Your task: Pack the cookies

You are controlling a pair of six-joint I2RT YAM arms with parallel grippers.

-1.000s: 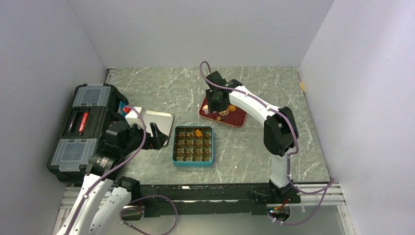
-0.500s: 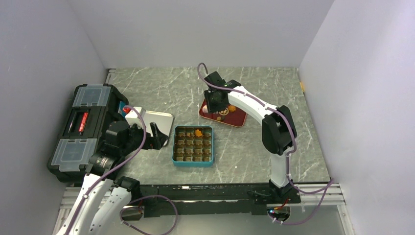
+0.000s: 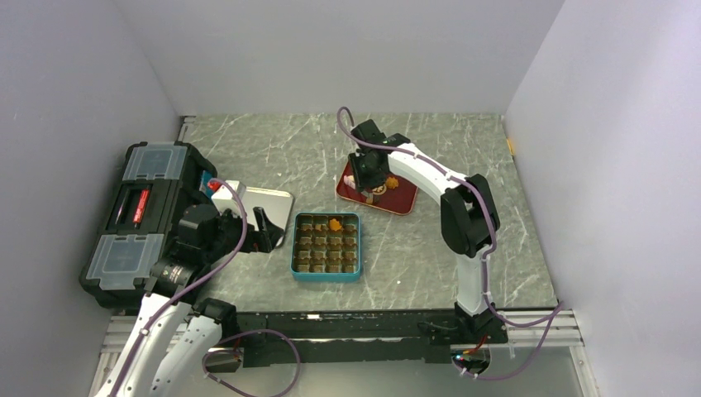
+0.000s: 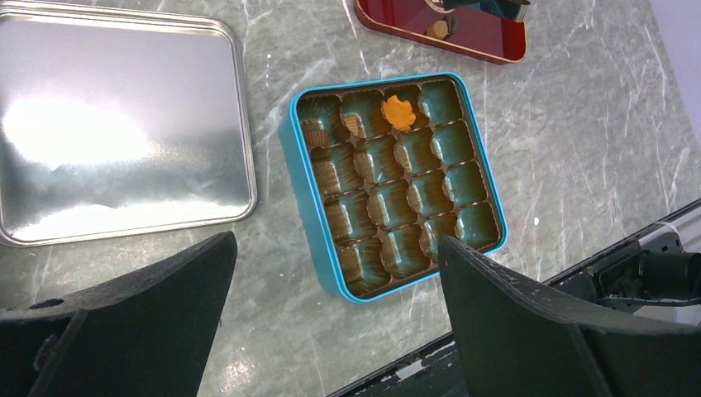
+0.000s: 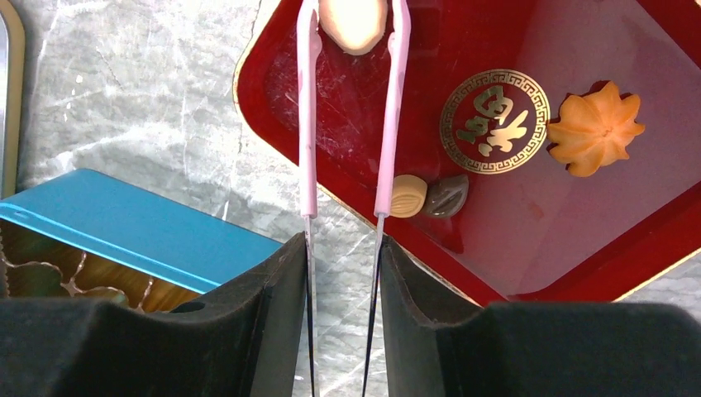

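Right fingers clamp pink tongs straddling one cream cookie on the red tray toward the counter's far edge. One orange flower and two tiny pieces lie beside it. A second flower sits in the teal tin. Left fingers gape.

Orange flower cookie in tin, cream lump on tray

The right arm now has its elbow a little further left than a second ago. Its wrist has turned above the red tray and carried the right pincer slightly rightward. A pale part of the tongs now shows at the tray's near edge in the top view. A pale patch now shows just left of the pincer.
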